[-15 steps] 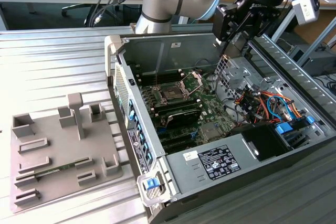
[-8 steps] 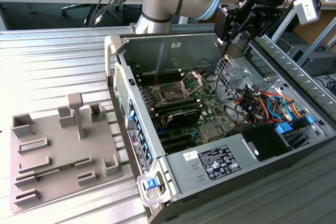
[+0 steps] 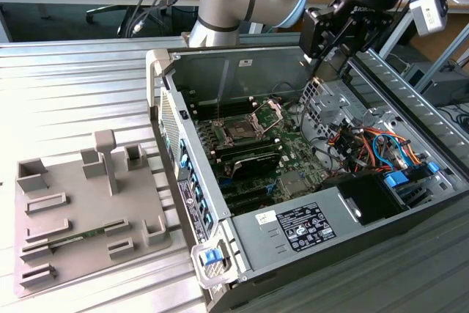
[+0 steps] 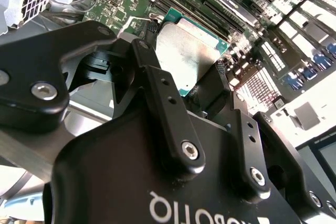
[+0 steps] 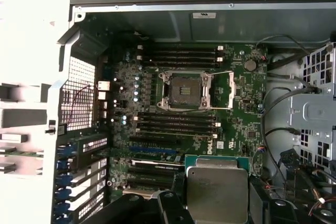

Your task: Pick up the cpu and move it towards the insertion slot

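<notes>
At the upper right of the exterior view, the gripper (image 3: 327, 60) hung above the open computer case (image 3: 220, 71), clamped on the cpu (image 4: 191, 51). The insertion slot (image 3: 239, 134) sat near mid-frame, well apart from it.

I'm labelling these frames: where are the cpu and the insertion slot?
cpu (image 5: 217, 195), first wrist view, middle of its silvery lid.
insertion slot (image 5: 185, 88), first wrist view, its dark centre.
</notes>
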Controlling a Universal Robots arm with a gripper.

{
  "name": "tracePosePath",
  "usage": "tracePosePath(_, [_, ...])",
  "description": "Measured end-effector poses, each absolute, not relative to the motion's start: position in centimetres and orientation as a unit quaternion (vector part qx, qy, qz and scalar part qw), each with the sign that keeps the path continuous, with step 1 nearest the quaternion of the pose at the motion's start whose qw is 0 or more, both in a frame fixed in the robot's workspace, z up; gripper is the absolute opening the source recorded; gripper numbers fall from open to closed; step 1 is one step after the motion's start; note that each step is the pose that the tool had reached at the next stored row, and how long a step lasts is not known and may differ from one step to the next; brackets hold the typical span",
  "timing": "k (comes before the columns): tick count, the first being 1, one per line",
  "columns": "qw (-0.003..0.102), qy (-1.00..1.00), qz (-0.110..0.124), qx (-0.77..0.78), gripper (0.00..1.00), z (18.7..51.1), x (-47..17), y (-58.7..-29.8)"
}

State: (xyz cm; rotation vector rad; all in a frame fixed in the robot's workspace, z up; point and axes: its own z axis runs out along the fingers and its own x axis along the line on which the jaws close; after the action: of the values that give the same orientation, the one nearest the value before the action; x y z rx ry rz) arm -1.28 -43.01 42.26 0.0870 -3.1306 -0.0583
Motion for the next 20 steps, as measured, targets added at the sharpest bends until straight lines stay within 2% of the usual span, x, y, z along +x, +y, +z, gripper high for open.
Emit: tracePosePath(20, [0.005,-0.999,-0.019,0.028,0.55,42.11,-0.7,-42.97])
